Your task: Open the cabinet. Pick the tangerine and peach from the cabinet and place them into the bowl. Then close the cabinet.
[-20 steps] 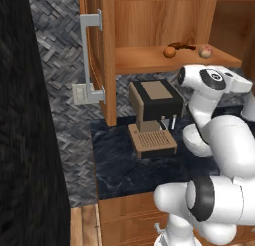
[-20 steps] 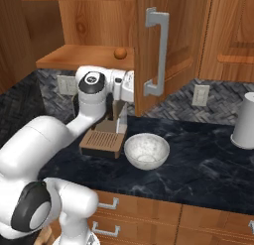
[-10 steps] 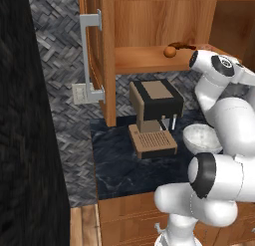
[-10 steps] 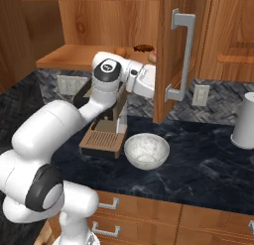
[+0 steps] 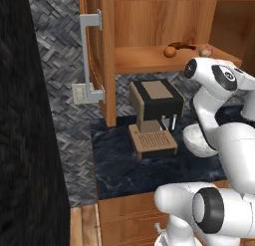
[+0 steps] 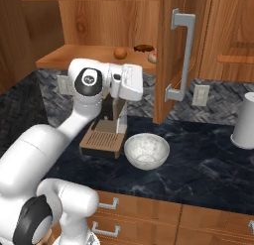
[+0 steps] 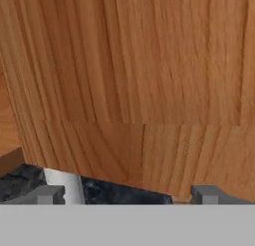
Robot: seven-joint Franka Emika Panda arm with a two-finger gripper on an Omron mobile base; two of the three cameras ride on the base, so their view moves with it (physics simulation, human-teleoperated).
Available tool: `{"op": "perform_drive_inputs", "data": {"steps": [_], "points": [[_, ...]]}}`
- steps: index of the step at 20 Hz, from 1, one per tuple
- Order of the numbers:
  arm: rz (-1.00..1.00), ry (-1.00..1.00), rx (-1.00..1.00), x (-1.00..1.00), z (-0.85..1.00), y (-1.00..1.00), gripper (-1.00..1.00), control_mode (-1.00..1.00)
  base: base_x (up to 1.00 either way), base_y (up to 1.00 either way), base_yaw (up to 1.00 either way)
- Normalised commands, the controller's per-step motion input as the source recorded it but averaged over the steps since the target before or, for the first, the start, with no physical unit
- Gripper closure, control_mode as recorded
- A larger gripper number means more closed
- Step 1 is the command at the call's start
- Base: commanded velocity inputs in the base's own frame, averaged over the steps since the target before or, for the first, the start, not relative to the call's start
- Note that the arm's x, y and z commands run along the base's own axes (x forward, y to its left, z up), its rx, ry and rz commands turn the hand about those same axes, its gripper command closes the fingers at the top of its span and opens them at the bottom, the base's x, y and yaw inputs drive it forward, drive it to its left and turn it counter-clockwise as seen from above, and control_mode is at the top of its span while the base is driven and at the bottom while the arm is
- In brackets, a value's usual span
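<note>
The cabinet (image 5: 149, 21) stands with both doors swung out: the left door (image 5: 106, 56) and the right door (image 6: 166, 50). On its shelf (image 6: 74, 54) lie the orange tangerine (image 5: 170, 51) (image 6: 120, 53) and the pinkish peach (image 5: 205, 51) (image 6: 153, 55), the peach half hidden by the right door's edge. The speckled bowl (image 6: 146, 151) (image 5: 196, 140) sits empty on the dark counter below. My gripper (image 7: 128, 195) is open, its tips wide apart, facing the right door's inner wooden face at close range. Nothing is between the fingers.
A brown coffee machine (image 5: 152, 115) (image 6: 106, 125) stands left of the bowl under the shelf. A dark elongated item (image 6: 144, 47) lies on the shelf behind the fruit. A white cylinder (image 6: 244, 121) stands at the far right; wooden drawers (image 6: 149, 214) run below the counter.
The right door has swung further open to the right, pushed by my hand. My hand has since drawn back a little from it, still open.
</note>
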Motion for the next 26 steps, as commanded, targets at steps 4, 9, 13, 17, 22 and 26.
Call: {"op": "perform_drive_inputs", "data": {"steps": [4,9,13,17,22,26], "points": [[0.29,0.09,0.00,0.00,0.25,0.08,-1.00,-1.00,0.00,0.00,0.00],[0.30,0.16,0.00,0.00,0.07,0.30,-1.00,-1.00,0.00,0.00,0.00],[0.29,0.17,0.00,0.02,0.00,0.23,-1.00,-1.00,0.00,0.00,0.00],[0.25,0.15,0.02,0.23,0.29,0.00,-1.00,-1.00,0.00,0.00,0.00],[0.19,0.08,0.05,0.44,0.20,0.13,-1.00,-1.00,0.00,0.00,0.00],[0.13,0.01,0.12,0.56,0.01,0.18,-1.00,-1.00,0.00,0.00,0.00]]}}
